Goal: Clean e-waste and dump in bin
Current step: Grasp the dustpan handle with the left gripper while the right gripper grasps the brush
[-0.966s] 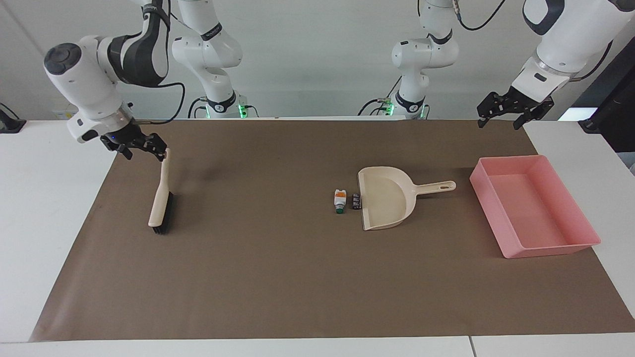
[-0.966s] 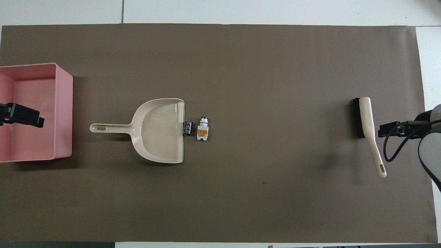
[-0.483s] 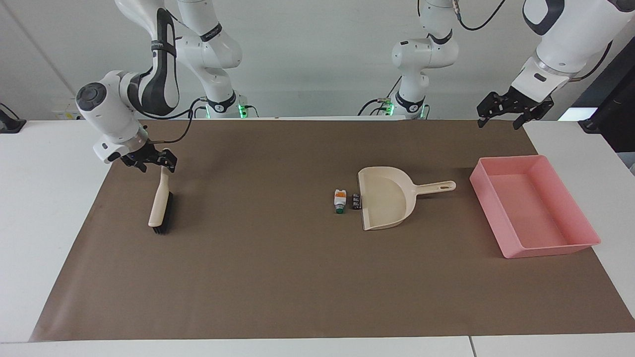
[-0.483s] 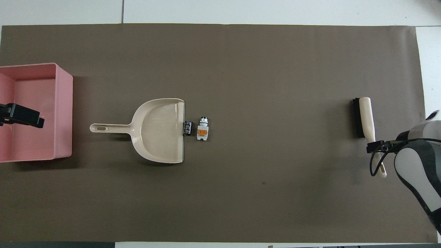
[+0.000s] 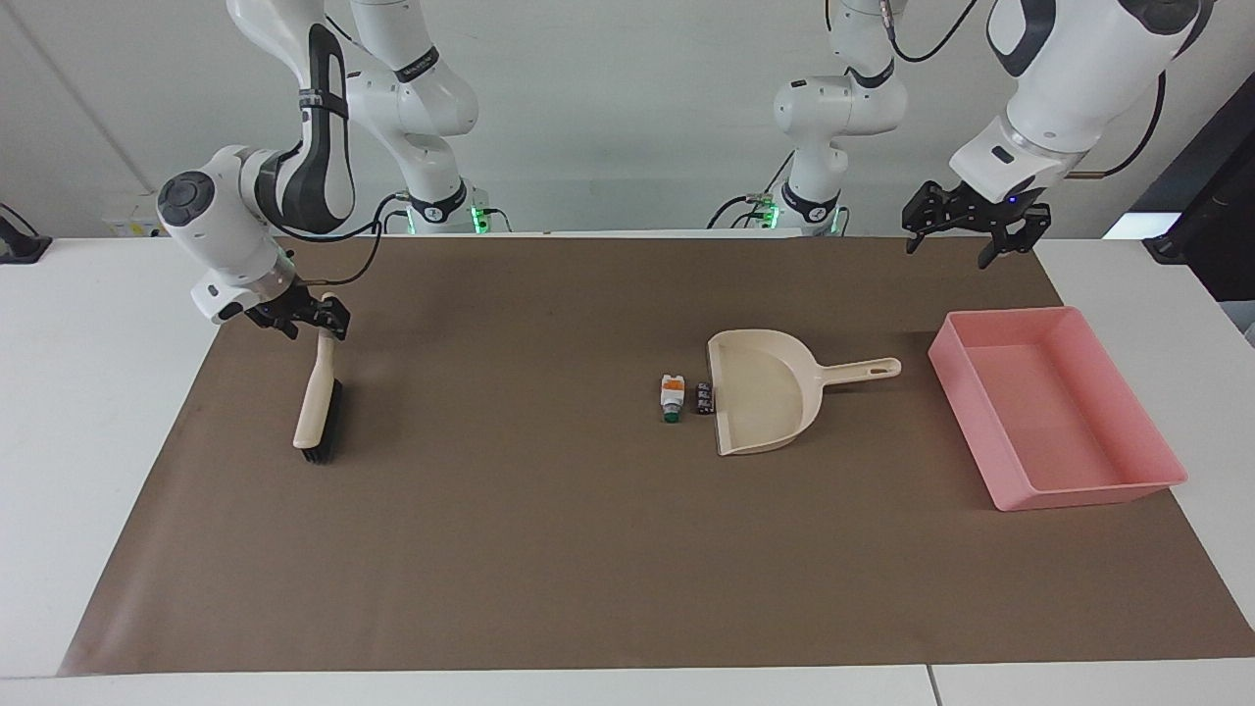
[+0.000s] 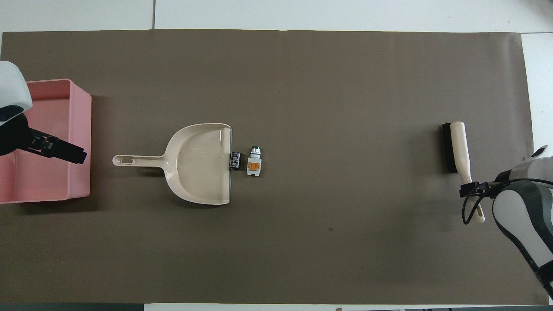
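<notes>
The e-waste lies on the brown mat at the dustpan's mouth: a white cylinder with an orange label [image 5: 672, 397] [image 6: 254, 163] and a small black block [image 5: 703, 397] [image 6: 235, 160] touching the beige dustpan's [image 5: 760, 402] [image 6: 198, 164] lip. The pink bin [image 5: 980, 431] [image 6: 80, 142] stands empty at the left arm's end. My right gripper [image 5: 312, 326] [image 6: 471, 189] is low and open around the brush's [image 5: 316, 407] [image 6: 458, 147] handle end. My left gripper [image 5: 947, 253] [image 6: 73, 153] is open and empty, raised in the air; the overhead view shows it over the bin's wall.
The brush lies flat at the right arm's end of the mat, bristles down toward the middle. The dustpan's handle [image 5: 863, 371] points toward the bin. White table [image 5: 98, 441] borders the mat.
My right gripper came down and moved in onto the brush's handle end. My left gripper shifted a little toward the dustpan. The brush, dustpan, e-waste and bin have not moved.
</notes>
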